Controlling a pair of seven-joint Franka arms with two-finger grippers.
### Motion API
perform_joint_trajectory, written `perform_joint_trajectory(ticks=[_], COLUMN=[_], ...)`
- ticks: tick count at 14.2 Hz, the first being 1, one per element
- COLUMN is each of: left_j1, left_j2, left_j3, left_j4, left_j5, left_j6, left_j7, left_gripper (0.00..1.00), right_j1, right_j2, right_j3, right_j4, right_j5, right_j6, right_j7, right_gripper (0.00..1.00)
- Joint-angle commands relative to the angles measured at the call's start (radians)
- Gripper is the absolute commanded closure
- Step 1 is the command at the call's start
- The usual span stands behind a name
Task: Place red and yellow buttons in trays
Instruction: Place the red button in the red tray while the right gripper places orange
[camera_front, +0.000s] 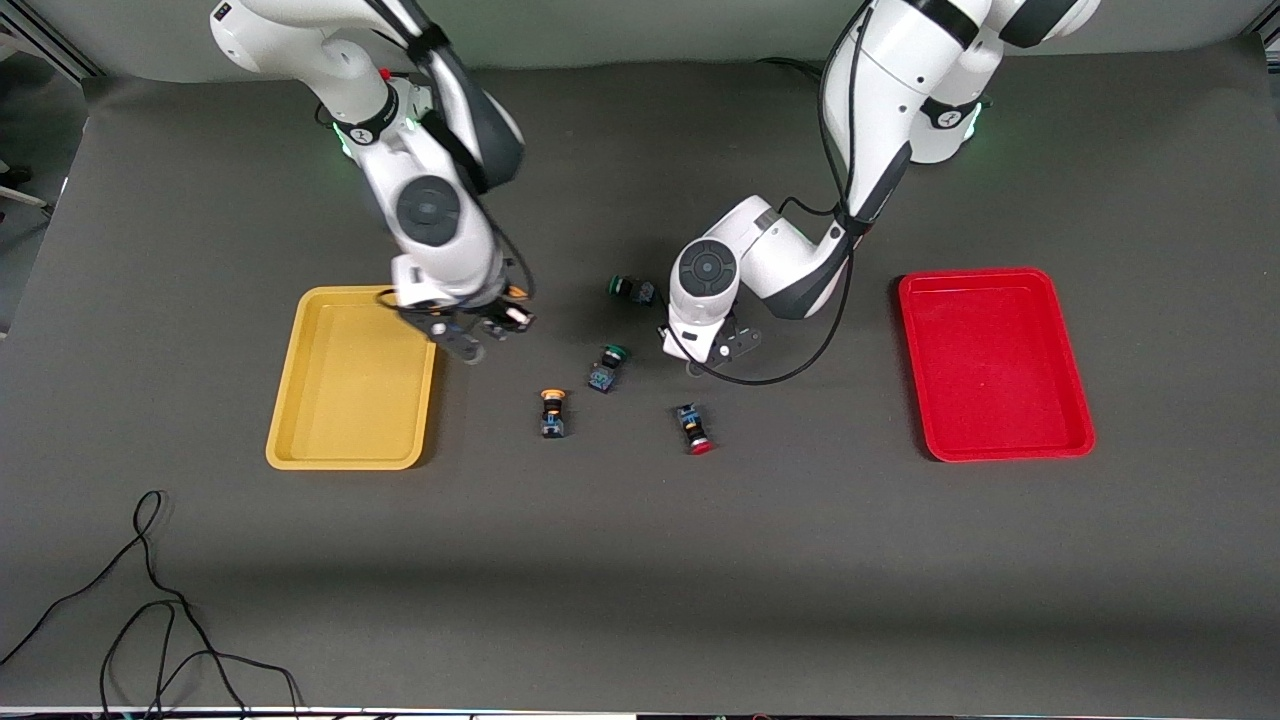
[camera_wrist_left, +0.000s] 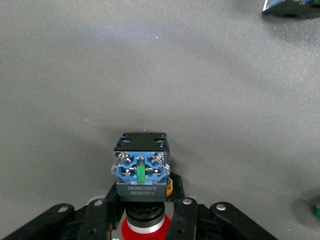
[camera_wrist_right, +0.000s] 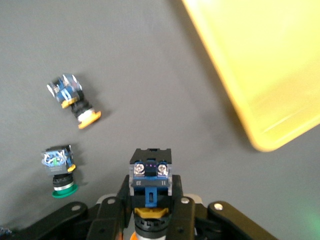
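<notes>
Front view, contents of the dark table (camera_front: 640, 560) as recorded. Yellow tray (camera_front: 352, 380) lay toward the right arm's end; red tray (camera_front: 992, 365) toward the left arm's end; neither held a button.

Right gripper (camera_front: 480, 335) hung just beside the yellow tray's rim, on the side toward the table's middle, over bare mat. Its fingers (camera_wrist_right: 176, 212) were clamped on a yellow-capped button (camera_wrist_right: 150, 187), blue-and-black body pointing out from the fingers, cap between them.

Left gripper (camera_front: 712, 350) sat low over the middle of the table. Its fingers (camera_wrist_left: 184, 215) were clamped on a red-capped button (camera_wrist_left: 142, 172), red cap showing between them in the left wrist view.

Loose on the table between the trays: a second yellow-capped button (camera_front: 553, 411), on its side; a second red-capped button (camera_front: 694, 429), on its side, cap toward the front camera; a green-capped button (camera_front: 606, 367), a little farther from the front camera than those two; another green-capped button (camera_front: 631, 289), farther still, beside the left arm.

Black cable (camera_front: 150, 620) lay coiled at the table's near edge, at the right arm's end.
</notes>
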Motion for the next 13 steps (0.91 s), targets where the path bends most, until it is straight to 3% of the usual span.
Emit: perform_joint_trajectory(ticks=[1,5,8,10,13], left_j1=[0.004,0.120,0.244,0.339,0.476], left_j2=[-0.063,-0.192,-0.296,-0.356,-0.384], left_j3=[0.019,0.021,0.021,0.021,0.022], left_j4=[0.025,0.045,-0.002,-0.074,-0.165], left_j5=[0.011,0.012,0.028,0.038,0.083], left_j6=[-0.129,-0.378,-0.482,-0.484,-0.466], left_j7=[-0.004,0.190,0.368,0.524,0.730], left_gripper=[1.00,1.00,1.00,1.00,1.00], right_j1=[0.003,0.006,0.006,0.001,-0.002], right_j2=[-0.023,-0.035,-0.035,-0.020,0.044], right_j3=[-0.159,-0.403,-0.517,-0.534,-0.534], right_j4=[0.002,-0.026,-0.140,-0.263,-0.325], right_j5=[0.004,0.004,0.010,0.033,0.117], right_j6=[-0.029,-0.020,0.110,0.310,0.444], right_j7=[-0.325,-0.779,-0.971,-1.045,-1.125], right_gripper=[0.90,0.90,0.90,0.90,0.90])
